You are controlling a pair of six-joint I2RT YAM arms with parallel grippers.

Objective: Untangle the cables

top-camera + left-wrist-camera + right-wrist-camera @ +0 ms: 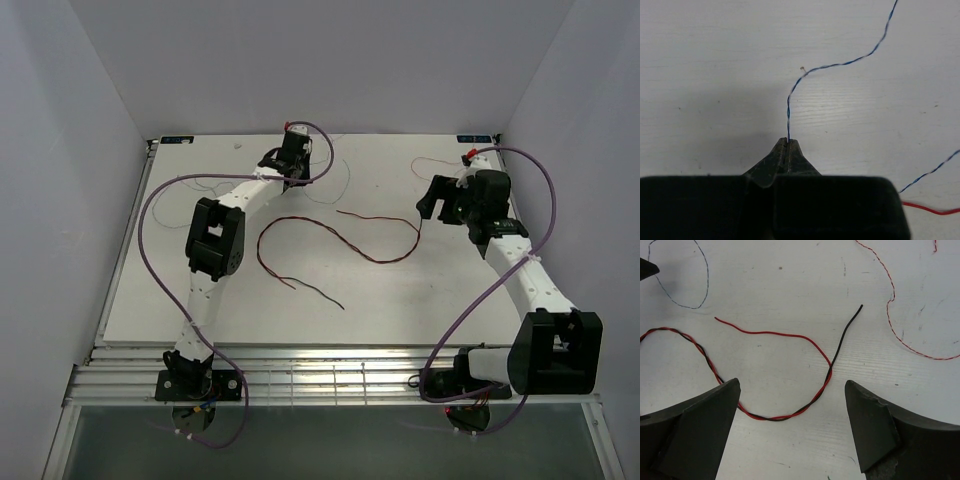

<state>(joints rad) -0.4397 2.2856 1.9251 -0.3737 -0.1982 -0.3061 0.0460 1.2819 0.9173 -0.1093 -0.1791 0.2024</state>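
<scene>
A red and black twisted cable point(330, 232) snakes across the middle of the white table point(400, 300). In the right wrist view its loop point(775, 417) lies on the table between my right gripper's point(792, 385) open, empty jaws; the black end point(852, 320) and the red end point(740, 329) part beyond them. My right gripper point(430, 205) hovers over the cable's right end. My left gripper point(788, 141) is shut on a thin blue-grey twisted wire point(840, 64) at the far middle of the table point(292, 172).
A pale red twisted strand point(894, 315) curves at the right gripper's far right and shows at the table's back right point(440, 160). A fine blue-grey loop point(690, 306) lies far left. A red wire point(930, 210) lies right of the left gripper. Walls enclose the table.
</scene>
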